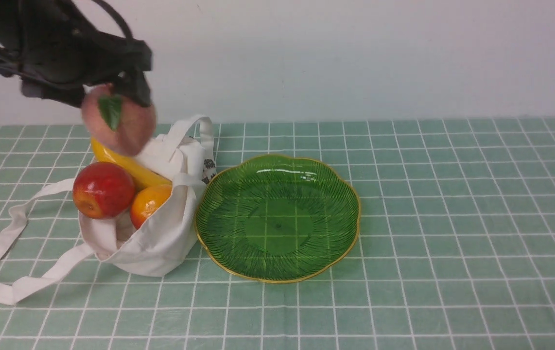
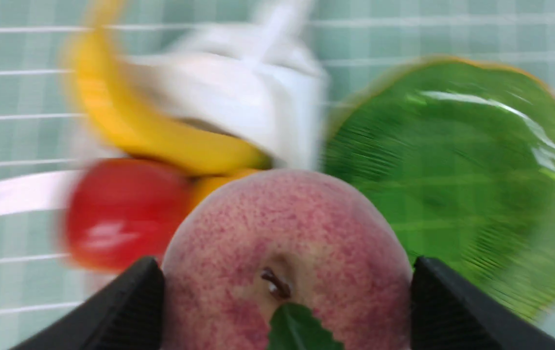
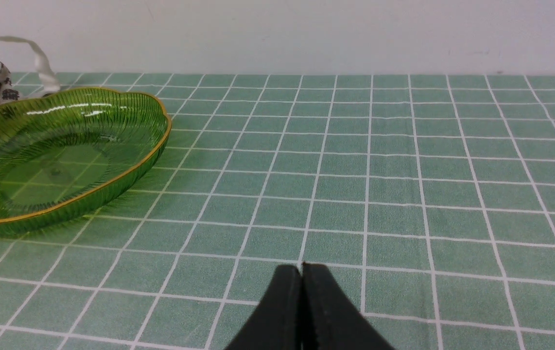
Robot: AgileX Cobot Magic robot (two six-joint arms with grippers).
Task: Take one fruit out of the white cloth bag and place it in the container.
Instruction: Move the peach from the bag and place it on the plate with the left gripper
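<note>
I am holding the left tool (image 2: 287, 299) clamped on the round, pale pink, speckled fuzzy peach (image 1: 118, 121) with its small green leaf. The two black jaws are pressing on opposite flanks at its widest girth. The peach is hanging in the air above the far side of the small soft white cloth bag (image 1: 161, 243), where a shiny red apple (image 1: 103, 189), a smaller orange (image 1: 148, 204) and a yellow banana (image 1: 127, 165) are lying. Just beside the bag, the wide shallow translucent green ribbed dish (image 1: 277, 278) with the gold rim is waiting empty on the green checked surface (image 1: 452, 243). I am judging the peach light, its fuzz grippy, but round and prone to rolling, so I am favouring this mid-girth hold. The right tool (image 3: 302, 301) is resting pinched together, carrying nothing.
</note>
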